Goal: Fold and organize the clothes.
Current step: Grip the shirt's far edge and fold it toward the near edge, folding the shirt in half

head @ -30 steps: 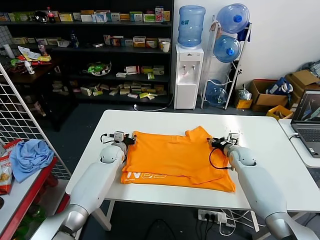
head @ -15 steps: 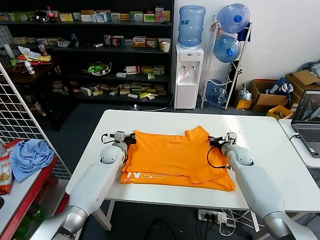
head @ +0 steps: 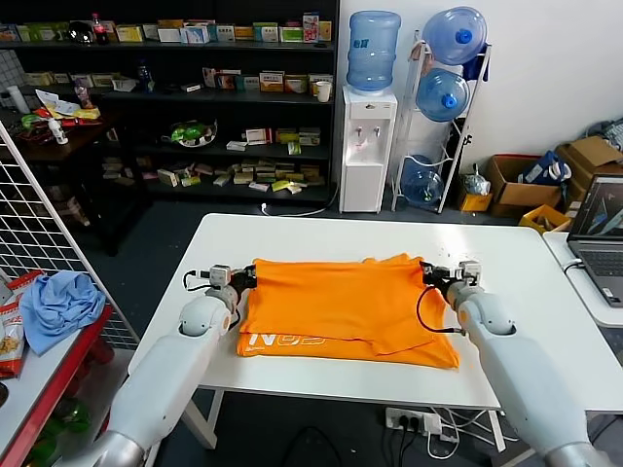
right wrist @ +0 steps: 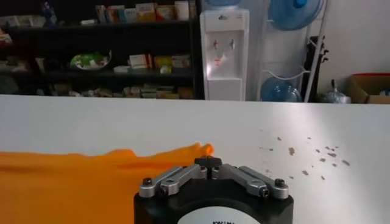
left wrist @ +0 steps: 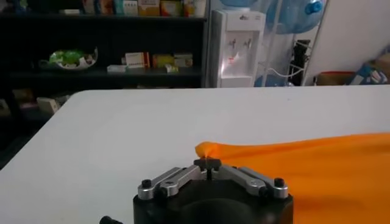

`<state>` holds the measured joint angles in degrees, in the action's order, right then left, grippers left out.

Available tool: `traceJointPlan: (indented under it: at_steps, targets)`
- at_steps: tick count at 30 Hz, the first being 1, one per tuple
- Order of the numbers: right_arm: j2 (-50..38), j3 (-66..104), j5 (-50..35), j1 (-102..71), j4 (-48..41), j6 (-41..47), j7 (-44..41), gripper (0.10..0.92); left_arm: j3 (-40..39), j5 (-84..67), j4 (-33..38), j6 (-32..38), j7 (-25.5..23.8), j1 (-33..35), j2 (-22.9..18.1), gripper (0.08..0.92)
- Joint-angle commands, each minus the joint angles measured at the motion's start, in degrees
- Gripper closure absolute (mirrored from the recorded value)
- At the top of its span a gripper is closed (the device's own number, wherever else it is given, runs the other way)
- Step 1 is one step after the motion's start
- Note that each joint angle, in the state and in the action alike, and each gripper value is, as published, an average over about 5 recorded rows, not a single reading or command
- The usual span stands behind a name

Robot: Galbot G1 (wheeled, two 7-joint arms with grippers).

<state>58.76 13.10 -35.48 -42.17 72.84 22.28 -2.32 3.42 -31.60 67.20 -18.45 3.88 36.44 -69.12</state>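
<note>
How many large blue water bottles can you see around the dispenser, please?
4: one atop the water dispenser; three in the rack beside it, top, middle and bottom. More may be hidden behind them.

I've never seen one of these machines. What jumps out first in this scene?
The bright orange cotton T-shirt, partly folded in the middle of the white table. The left gripper and right gripper are each shut on one of its far corners. Behind stand a white water dispenser and dark, cluttered shelves.
</note>
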Motion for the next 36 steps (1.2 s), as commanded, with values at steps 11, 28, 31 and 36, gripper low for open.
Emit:
traceJointPlan:
  at_steps: [11, 28, 31, 36]
  targets:
    - [-11.2, 9.3, 2.0, -35.4, 36.8, 2.0, 8.8, 0.901, 3.2, -7.5, 31.8, -1.6, 2.7, 21.5, 11.7, 0.910]
    - [-9.4, 9.2, 3.0, -34.4, 33.9, 2.7, 11.0, 0.671, 2.0, -5.3, 24.4, 0.6, 3.6, 20.8, 8.9, 0.741]
    - [-9.7, 9.2, 2.3, -34.0, 34.5, 2.8, 11.3, 0.585, 2.3, -5.8, 23.8, 0.0, 3.6, 20.6, 9.0, 0.655]
    - [-9.7, 8.8, 1.6, -33.4, 35.0, 3.2, 11.7, 0.438, 2.7, -7.2, 22.1, -1.4, 3.8, 20.6, 8.5, 0.507]
